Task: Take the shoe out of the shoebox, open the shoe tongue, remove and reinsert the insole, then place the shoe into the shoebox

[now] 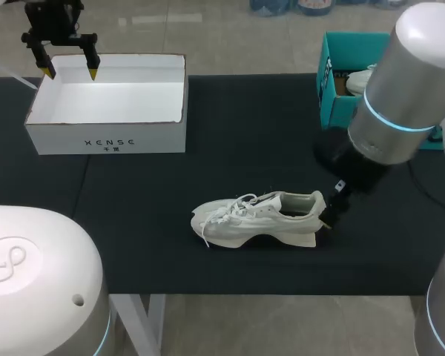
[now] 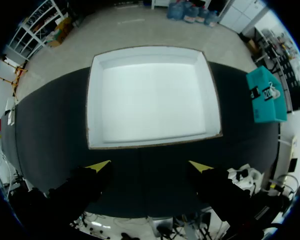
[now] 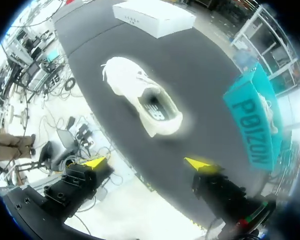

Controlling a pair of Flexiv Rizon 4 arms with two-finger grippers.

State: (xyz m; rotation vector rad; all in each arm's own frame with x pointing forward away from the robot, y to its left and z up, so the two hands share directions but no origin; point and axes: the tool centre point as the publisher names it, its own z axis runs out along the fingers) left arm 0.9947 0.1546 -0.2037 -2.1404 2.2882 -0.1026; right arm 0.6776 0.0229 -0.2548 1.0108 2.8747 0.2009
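**Black tabletop (image 1: 252, 141) – shoe (image 1: 256, 219) out beside its shoebox (image 1: 107, 141)**

Black matting covers the table under both arms.

The right gripper (image 3: 146, 163) has its yellow-tipped fingers (image 3: 92, 162) spread wide, with only the table edge and the floor between them. The white shoe (image 3: 140, 95) lies ahead of the tips and apart from them. It stands on its sole with its heel towards the fingers, its toe pointing away and its mouth open to the camera. In the head view this gripper (image 1: 332, 210) appears just beside the heel; it hangs well above the table, clear of the shoe. Beyond the toe, well away from the fingers, stands the shoebox (image 3: 152, 17). Off to the side of the fingers is a teal box (image 3: 252, 125) with something white in it.

The left gripper (image 2: 149, 166) is also parted, pinching nothing. Just ahead of its tips the shoebox (image 2: 150, 100) stands lidless, its white floor showing from wall to wall. In the head view this gripper (image 1: 72, 73) hangs over the box's far corner – well apart from the shoe. The teal box (image 2: 265, 97) sits far off from the shoebox, at the table's other end (image 1: 328, 81).
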